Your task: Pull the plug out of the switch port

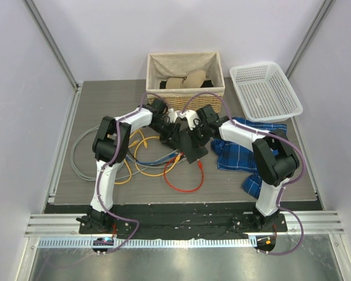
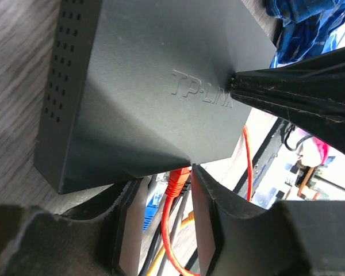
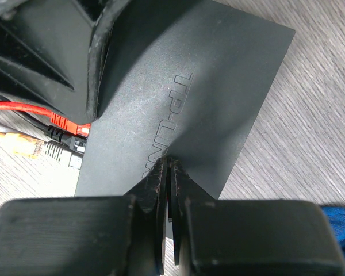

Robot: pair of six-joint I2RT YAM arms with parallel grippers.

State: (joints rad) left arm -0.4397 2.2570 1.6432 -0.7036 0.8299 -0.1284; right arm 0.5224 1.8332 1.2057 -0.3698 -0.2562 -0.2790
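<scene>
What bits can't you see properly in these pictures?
- Top view: the left arm and right arm cover most of the switch.
- Left wrist view: the switch's edge hides the sockets, so which one holds the red plug is unclear.
- Top view: things inside the woven basket are too small to name.

Quick headcount: one switch (image 1: pixel 193 146), one blue checked cloth (image 1: pixel 240 146), two baskets (wicker basket (image 1: pixel 187 97), white plastic basket (image 1: pixel 263 88)). Cables, I make it five by colour: grey cable (image 1: pixel 76 158), yellow cable (image 1: pixel 141 140), blue cable (image 1: pixel 158 159), red cable (image 1: pixel 184 186), black cable.
</scene>
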